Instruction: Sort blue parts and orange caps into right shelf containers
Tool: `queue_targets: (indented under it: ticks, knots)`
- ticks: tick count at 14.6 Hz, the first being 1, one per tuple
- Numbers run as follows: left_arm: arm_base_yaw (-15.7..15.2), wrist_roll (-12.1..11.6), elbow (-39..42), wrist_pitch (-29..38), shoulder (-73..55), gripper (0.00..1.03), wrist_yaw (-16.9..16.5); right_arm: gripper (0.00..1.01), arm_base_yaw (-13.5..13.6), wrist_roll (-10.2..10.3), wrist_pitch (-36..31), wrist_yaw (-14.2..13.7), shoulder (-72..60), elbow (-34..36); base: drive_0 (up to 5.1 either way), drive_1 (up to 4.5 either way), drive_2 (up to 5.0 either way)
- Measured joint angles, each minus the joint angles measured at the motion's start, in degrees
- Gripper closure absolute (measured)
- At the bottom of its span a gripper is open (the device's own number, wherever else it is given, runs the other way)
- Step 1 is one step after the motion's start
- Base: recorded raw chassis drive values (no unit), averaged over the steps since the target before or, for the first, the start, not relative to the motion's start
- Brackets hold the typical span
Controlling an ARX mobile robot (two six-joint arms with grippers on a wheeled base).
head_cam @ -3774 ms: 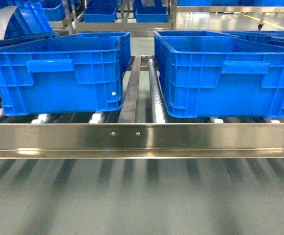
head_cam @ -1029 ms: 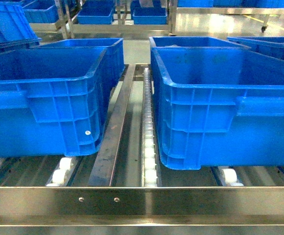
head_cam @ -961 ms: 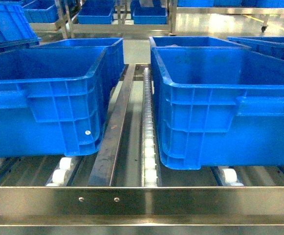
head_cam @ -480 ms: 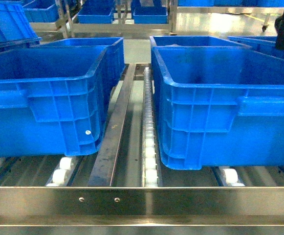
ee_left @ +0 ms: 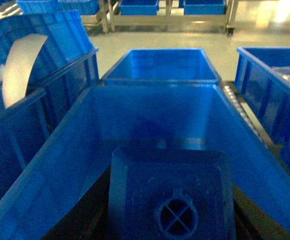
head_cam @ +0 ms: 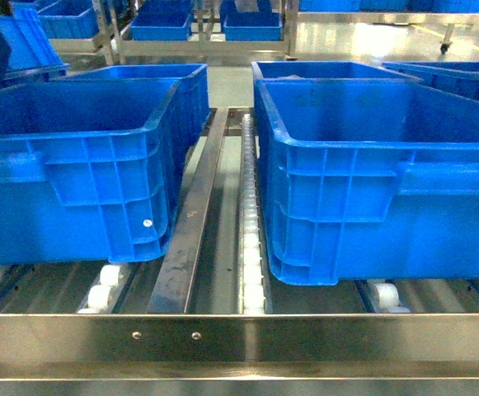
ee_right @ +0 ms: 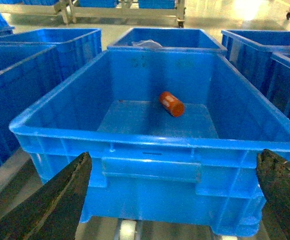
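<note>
Where right crate (ee_right: pixel 149 165) sits: 1 orange cap (ee_right: pixel 171 104) inside, 1 blue part (ee_left: pixel 170 195) held.

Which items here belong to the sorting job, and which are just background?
Job items:
- orange cap lying in the right crate
- blue part held by the left pincer
- open right pincer

Background:
- roller track
- rear crates

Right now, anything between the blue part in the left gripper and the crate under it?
Nothing visible. The blue part hangs over the open crate, whose floor looks bare.
</note>
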State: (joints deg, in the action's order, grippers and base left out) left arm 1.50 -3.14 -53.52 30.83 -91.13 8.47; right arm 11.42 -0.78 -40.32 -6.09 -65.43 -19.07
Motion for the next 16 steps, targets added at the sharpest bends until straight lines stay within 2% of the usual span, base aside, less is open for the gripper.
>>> queue_targets:
  ticks: [1,2,3,4,5,6,7,8,10,13,14,15,16]
  knots:
    - [-0.1,-0.4,-5.2,0.0,-4.6,0.45,0.3,0.03,1.0,0.2,0.0,-0.5,0.0,-0.2,0.0,0.0,0.0]
    - [0.3,-0.6,-8.8,-0.2,-7.1,0.34,2.0,0.03,1.4,0.9,0.9,-0.8,-0.1,-0.2,0.0,0.0,0.0]
    - [1.0,-1.3,-8.0,1.1,-6.3,0.25,3.0,0.03,1.4,1.2,0.3,-0.9,-0.1,-0.1,0.0,0.0,0.0]
    - [2.8,-3.0,-3.4,3.8,-1.7,0.12,3.5,0.03,1.1,2.0,0.0,-1.1,0.0,-0.1,0.0,0.0,0.0]
    - [3.7,-1.7,6.4,6.1,8.8,0.05,1.8,0.03,0.6,3.4,-1.2,-0.9,-0.2,1.1,0.0,0.0,0.0]
    - [1.7,-0.6,13.0,9.3,12.9,0.07,2.1,0.03,0.5,4.0,-2.4,-0.7,-0.9,1.7,0.0,0.0,0.0]
    - [-1.5,1.2,19.1,13.3,14.6,0.19,-4.2,0.11,0.5,3.3,-9.9,-3.2,-2.5,3.6,0.0,0.0,0.0]
    - [-2.5,2.0,24.2,14.4,15.7,0.32,-6.6,0.26,-0.7,2.2,-12.3,-4.0,-0.6,6.7,0.0,0.0,0.0]
    - [-1.1,2.7,31.2,16.5,20.9,0.58,-8.8,0.52,-3.1,1.5,-10.3,-2.5,5.4,10.3,0.0,0.0,0.0]
    - [-1.6,2.8,39.0,16.7,28.0,0.96,-8.3,0.9,-5.5,1.2,-6.8,0.3,13.2,14.1,0.0,0.0,0.0]
    - [-1.6,2.9,40.9,16.4,30.0,1.01,-8.3,0.99,-6.3,1.0,-9.1,0.8,13.4,15.9,0.0,0.0,0.0]
    - [-1.5,3.0,42.5,15.9,33.0,1.01,-8.5,0.99,-8.7,1.0,-5.2,3.9,15.7,17.6,0.0,0.0,0.0]
    - [-1.5,3.0,43.9,15.1,35.4,1.01,-8.5,0.99,-11.3,1.0,-3.0,5.5,19.5,18.1,0.0,0.0,0.0]
